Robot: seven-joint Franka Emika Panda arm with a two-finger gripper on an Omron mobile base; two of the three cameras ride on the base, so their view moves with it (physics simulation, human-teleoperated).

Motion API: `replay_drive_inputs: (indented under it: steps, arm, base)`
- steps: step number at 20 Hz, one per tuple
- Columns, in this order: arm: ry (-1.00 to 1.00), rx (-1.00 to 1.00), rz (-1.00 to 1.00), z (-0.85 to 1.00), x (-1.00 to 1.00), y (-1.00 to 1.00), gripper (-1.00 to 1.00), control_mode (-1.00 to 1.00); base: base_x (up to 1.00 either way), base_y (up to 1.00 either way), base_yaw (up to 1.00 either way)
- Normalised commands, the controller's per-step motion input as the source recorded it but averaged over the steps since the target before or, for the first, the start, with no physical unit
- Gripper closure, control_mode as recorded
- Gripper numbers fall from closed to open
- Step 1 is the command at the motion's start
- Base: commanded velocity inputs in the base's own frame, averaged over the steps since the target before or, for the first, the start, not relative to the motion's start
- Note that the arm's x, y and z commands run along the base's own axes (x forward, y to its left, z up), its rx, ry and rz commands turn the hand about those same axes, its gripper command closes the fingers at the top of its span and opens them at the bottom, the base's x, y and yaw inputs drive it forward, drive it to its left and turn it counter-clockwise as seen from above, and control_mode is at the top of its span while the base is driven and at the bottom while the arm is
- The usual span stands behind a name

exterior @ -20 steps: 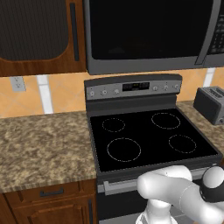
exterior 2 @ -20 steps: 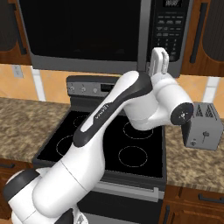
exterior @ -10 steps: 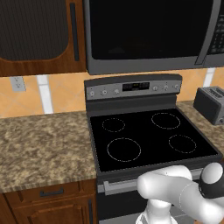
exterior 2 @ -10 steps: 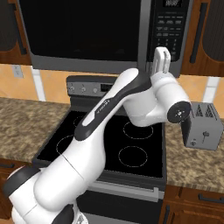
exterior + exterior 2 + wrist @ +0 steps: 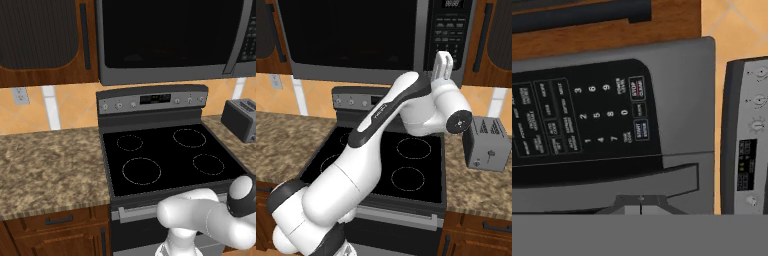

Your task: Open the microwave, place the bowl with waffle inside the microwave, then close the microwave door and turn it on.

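Note:
The microwave (image 5: 170, 40) (image 5: 356, 35) hangs above the stove, and its door (image 5: 165, 35) with the black glass stands closed. The long grey handle (image 5: 239, 37) (image 5: 424, 35) runs down the door's right edge, beside the button panel (image 5: 451, 25) (image 5: 587, 115). My gripper (image 5: 443, 56) (image 5: 641, 201) points up at the lower part of that panel, close in front of it, fingers shut and holding nothing. In the hand view the panel appears rolled on its side. The bowl and the waffle are out of view.
The black-topped stove (image 5: 170, 155) (image 5: 391, 160) lies below the microwave, with its control strip (image 5: 747, 135) at the back. A small grey toaster (image 5: 240, 119) (image 5: 487, 145) stands on the right counter. A granite counter (image 5: 45, 160) stretches left, under dark wood cabinets (image 5: 45, 40).
The hand has risen a little and shifted right toward the button panel. The arm's wrist has risen and moved slightly left. The microwave door has stayed closed.

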Motion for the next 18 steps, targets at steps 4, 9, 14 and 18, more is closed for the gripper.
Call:
replay_drive_inputs:
  steps: [4, 9, 14, 18]
  arm:
    - [0.00, 0.07, 0.00, 0.00, 0.34, -0.20, 1.00, -1.00]
    - [0.00, 0.05, 0.00, 0.00, 0.28, -0.08, 1.00, -1.00]
    - [0.01, 0.01, 0.00, 0.00, 0.32, -0.01, 1.00, -1.00]
    - [0.01, 0.00, 0.00, 0.00, 0.34, 0.00, 1.00, -1.00]
  base:
    - [0.00, 0.00, 0.00]
    - [0.00, 0.00, 0.00]
    - [0.00, 0.00, 0.00]
    - [0.00, 0.00, 0.00]
